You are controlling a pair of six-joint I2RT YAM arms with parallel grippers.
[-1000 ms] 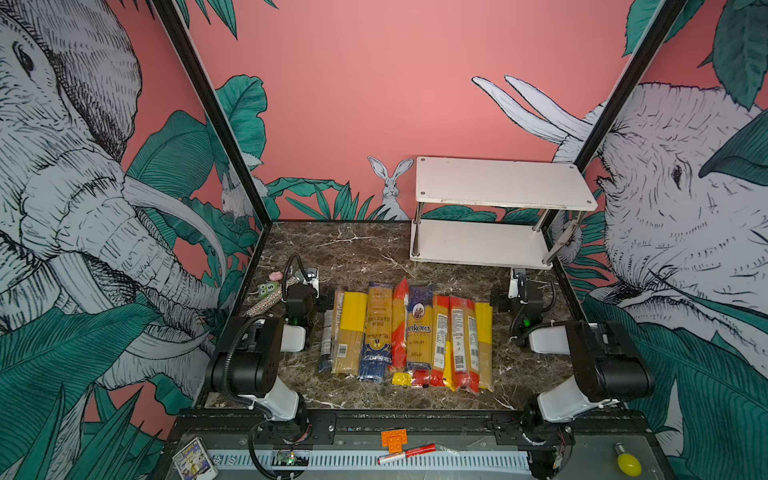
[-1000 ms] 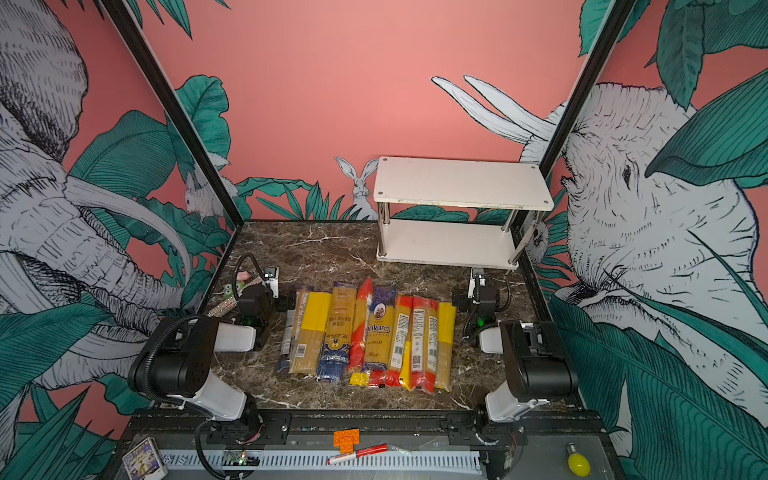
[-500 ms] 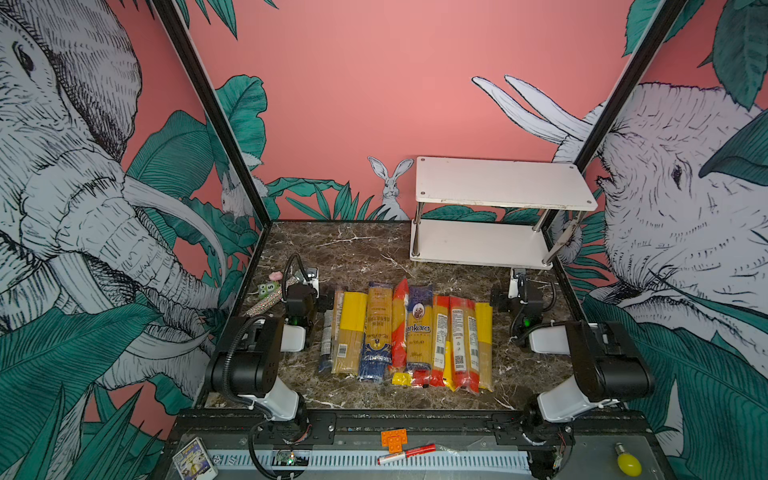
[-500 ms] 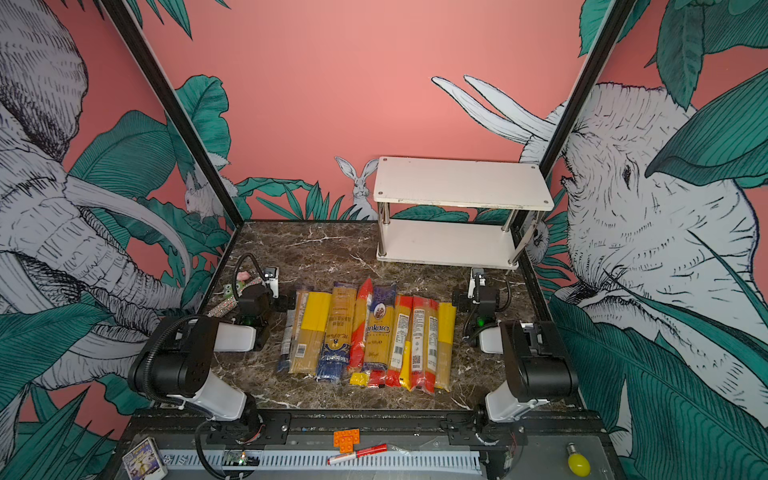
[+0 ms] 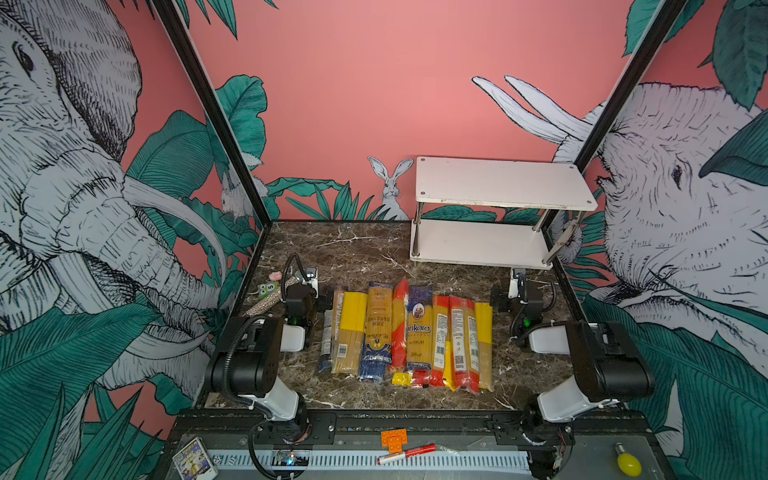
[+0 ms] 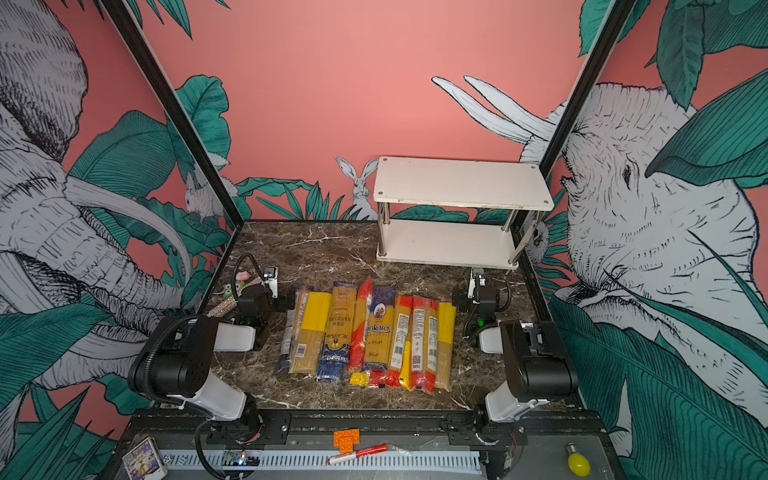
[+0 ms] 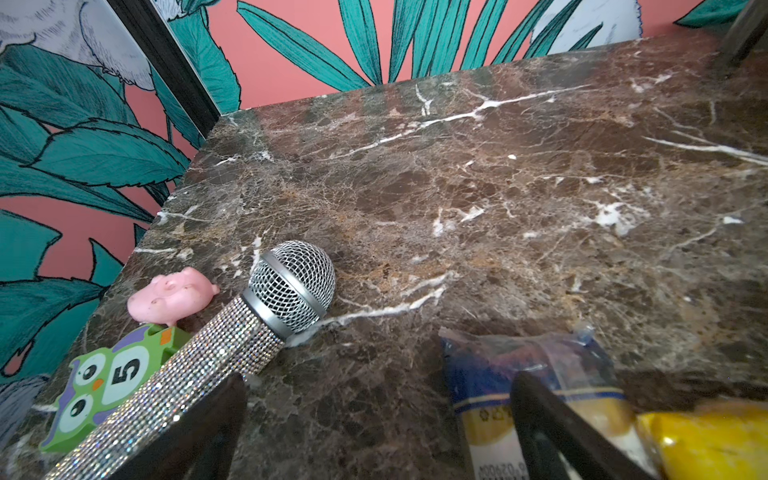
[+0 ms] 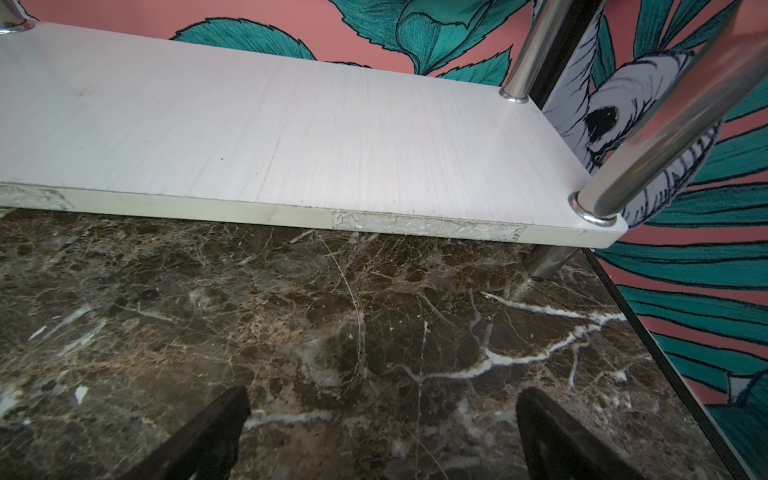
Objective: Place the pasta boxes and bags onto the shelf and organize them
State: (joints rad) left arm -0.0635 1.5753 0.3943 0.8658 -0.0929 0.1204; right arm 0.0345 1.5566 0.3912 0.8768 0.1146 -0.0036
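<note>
While left claw (image 7: 376, 386) and right claw (image 8: 382, 395) gape empty, yellow-red-blue spaghetti packs (image 5: 407, 336) lie abreast.

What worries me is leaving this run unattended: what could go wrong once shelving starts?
The pasta packs lie tight and overlapping, so lifting one may drag its neighbours. The glittery microphone lies close by the open left gripper and could get knocked. Long packs may catch on the posts of the shelf.
</note>
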